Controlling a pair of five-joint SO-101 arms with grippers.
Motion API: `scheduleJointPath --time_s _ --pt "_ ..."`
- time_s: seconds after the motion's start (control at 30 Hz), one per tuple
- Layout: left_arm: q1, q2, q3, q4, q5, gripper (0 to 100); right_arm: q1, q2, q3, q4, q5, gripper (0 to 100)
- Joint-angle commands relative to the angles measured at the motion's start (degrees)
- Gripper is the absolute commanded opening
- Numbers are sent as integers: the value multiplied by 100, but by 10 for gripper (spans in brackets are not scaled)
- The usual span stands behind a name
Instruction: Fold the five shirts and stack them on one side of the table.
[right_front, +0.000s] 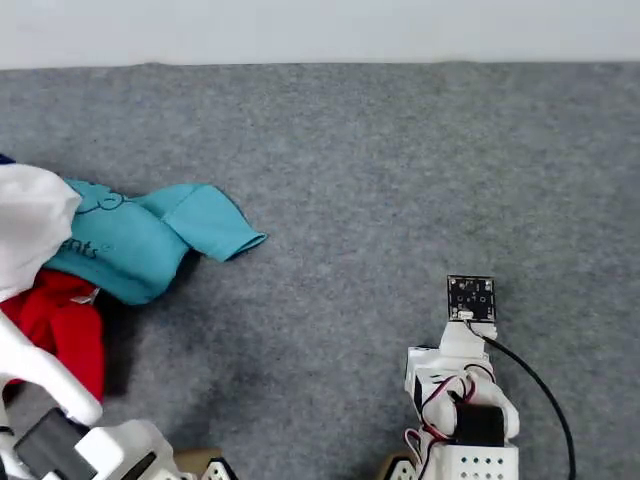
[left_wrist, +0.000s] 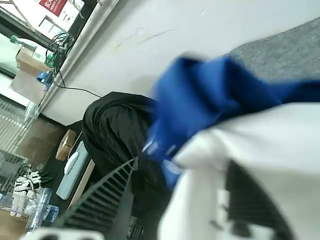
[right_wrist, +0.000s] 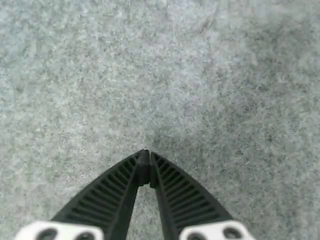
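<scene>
pile: from the high view i count three shirts bunched at the left edge of the surface (right_front: 400, 170). the white shirt (right_front: 30, 225) is on top, the teal shirt (right_front: 135, 245) is beside and partly under it, and the red shirt (right_front: 60, 325) is nearest the arms. none looks folded.
blue shirt (left_wrist: 210, 95): crumpled against the white one, as my left wrist view has it.
teal sleeve: flung out toward the middle of the surface, lying free of the other cloth.
left tool (left_wrist: 125, 172): right up against the white cloth; it is open and not gripping.
right tool (right_wrist: 149, 157): closed tip to tip on nothing, over bare grey surface, well apart from the pile.
handling: i judge these as thin, light and limp. they will sag from any hold and probably drag on the felt-like surface. they are not fragile.
where to hold: i would pinch a single layer at a hem corner or shoulder seam. the free teal sleeve is the cleanest start.
risk: a deep pinch in the heap may lift two shirts together.
</scene>
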Motion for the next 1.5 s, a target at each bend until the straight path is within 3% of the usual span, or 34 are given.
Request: scheduleJointPath --time_s 0.0,0.13,0.5,0.63,0.77,0.87,1.1,1.33,1.47 --pt "-26 -132 -75 264 -132 318 66 -40 79 40 -26 9" --pt "-18 -132 -611 1327 -114 318 66 -40 79 40 -26 9" --pt "519 -123 -2703 5855 334 317 66 -40 79 40 -26 9" --pt "747 -123 -2993 6927 431 316 66 -40 79 40 -26 9" --pt "1037 -123 -3231 7648 1090 316 66 -40 79 40 -26 9" --pt "1468 -123 -3354 8053 1407 303 66 -40 79 40 -26 9" --pt "3015 -79 -2853 8062 1811 160 66 -40 79 40 -26 9" --pt "4299 -53 -1868 7991 2435 303 66 -40 79 40 -26 9" --pt "4519 -9 -1042 7226 2488 316 66 -40 79 40 -26 9"
